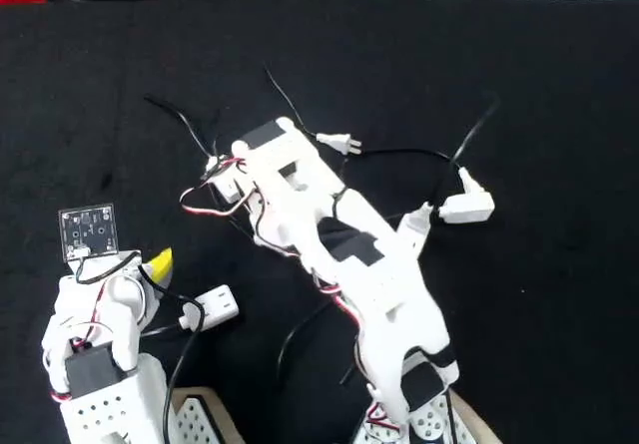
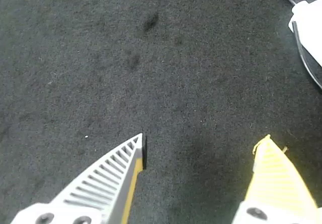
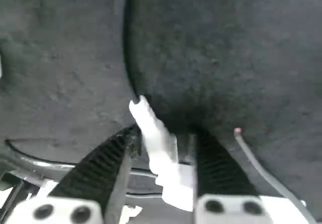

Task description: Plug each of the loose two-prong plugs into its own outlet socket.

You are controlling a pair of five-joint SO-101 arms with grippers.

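Black cloth (image 1: 559, 85) lies under both arms. Left of centre in the high view, the right gripper (image 3: 166, 133) is closing on a white plug (image 3: 156, 146); another loose plug (image 1: 339, 143) lies at upper centre. The left gripper (image 2: 204, 138) hangs open at lower left, near an outlet socket (image 1: 218, 305).

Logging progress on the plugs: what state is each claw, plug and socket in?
Left claw: open, empty.
Right claw: closing on a white plug.
Pronged plug: loose on the cloth.
Socket by left arm: empty, it seems.
Socket by right arm: cannot tell.
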